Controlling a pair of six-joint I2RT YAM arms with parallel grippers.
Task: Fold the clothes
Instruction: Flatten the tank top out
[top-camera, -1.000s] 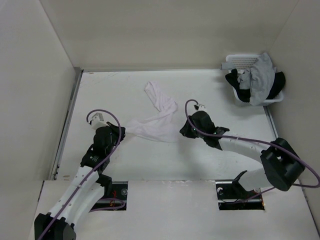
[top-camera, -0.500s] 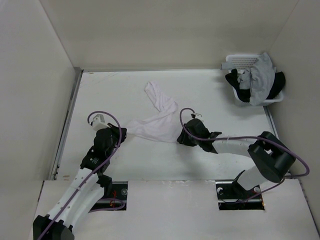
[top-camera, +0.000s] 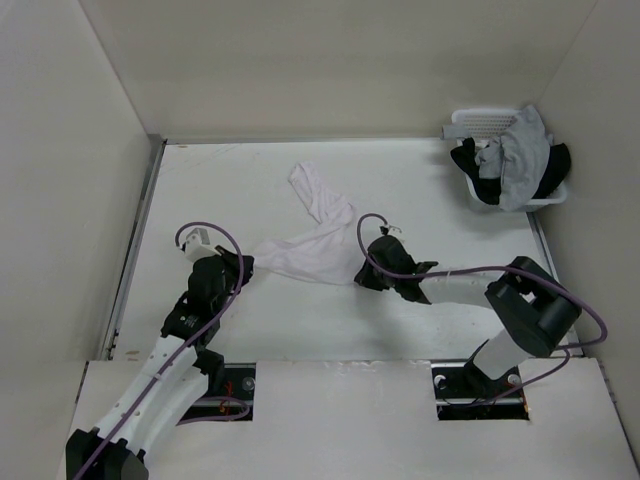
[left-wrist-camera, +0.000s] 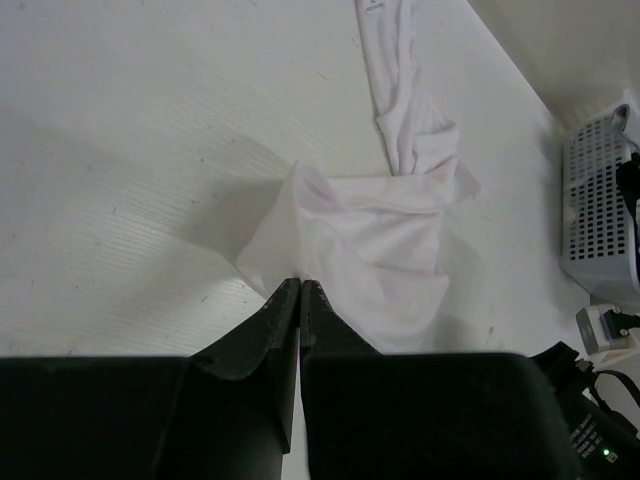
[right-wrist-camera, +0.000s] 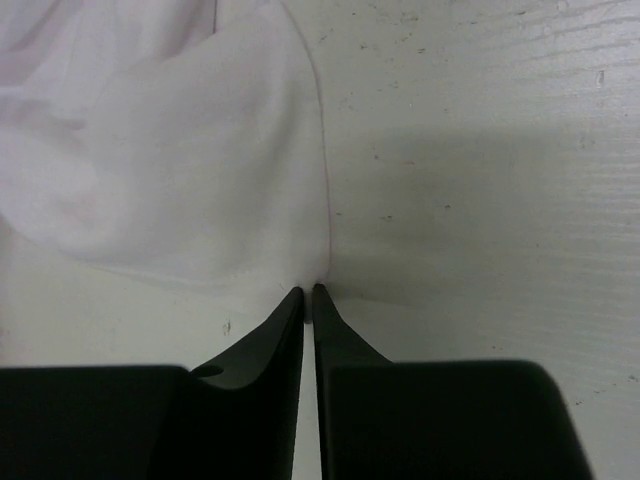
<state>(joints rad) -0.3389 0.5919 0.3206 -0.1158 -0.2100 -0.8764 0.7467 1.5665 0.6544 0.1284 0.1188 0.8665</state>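
The right gripper (top-camera: 362, 276) has mainly lowered over the last second, from just above the right end of the white T-shirt (top-camera: 312, 256); in its own wrist view the right gripper (right-wrist-camera: 308, 293) has its two fingers drawn almost together, nipping the very edge of the fabric against the table (right-wrist-camera: 480, 150). The left gripper (top-camera: 241, 266) has barely shifted and stays clamped tight on the opposite, left end of the T-shirt, its fingers pressed together in the left wrist view with the cloth bunched at the tips (left-wrist-camera: 301, 284). Between the two grippers the T-shirt (left-wrist-camera: 370, 240) lies on the table (top-camera: 220, 185) near its middle, crumpled into a loose band whose long axis runs left to right; from the right part of that band a narrower twisted strip runs away towards the far side and a little left, ending in a small folded tip. Well apart from it, in the far right corner, a white perforated basket (top-camera: 478, 121) holds a grey garment (top-camera: 522, 152) draped over a black garment (top-camera: 466, 160), and nothing lies between the basket and the T-shirt
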